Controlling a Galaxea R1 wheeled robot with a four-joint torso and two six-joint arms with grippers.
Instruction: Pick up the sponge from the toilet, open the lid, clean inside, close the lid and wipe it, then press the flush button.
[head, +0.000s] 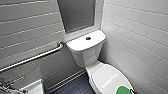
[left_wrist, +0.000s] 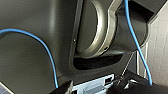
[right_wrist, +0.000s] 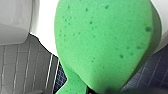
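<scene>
The white toilet (head: 86, 53) stands in the corner, its boxy tank carrying a dark flush button (head: 88, 38). The oval lid (head: 106, 76) lies shut over the bowl. The bright green sponge (head: 123, 90) is held above the lid's near end at the lower edge of the head view. In the right wrist view the sponge (right_wrist: 105, 42) looms large over the white lid and is pinched narrow at its near end, where my right gripper (right_wrist: 96, 90) is shut on it. My left gripper (left_wrist: 96, 87) hangs open by the robot's dark body, holding nothing.
A chrome grab bar (head: 37, 57) runs along the left tiled wall. A white sink (head: 33, 88) with a chrome tap (head: 8, 87) sits at the lower left. Dark blue floor tiles (head: 75, 86) lie between sink and toilet. White wall tiles (head: 140, 37) close off the right side.
</scene>
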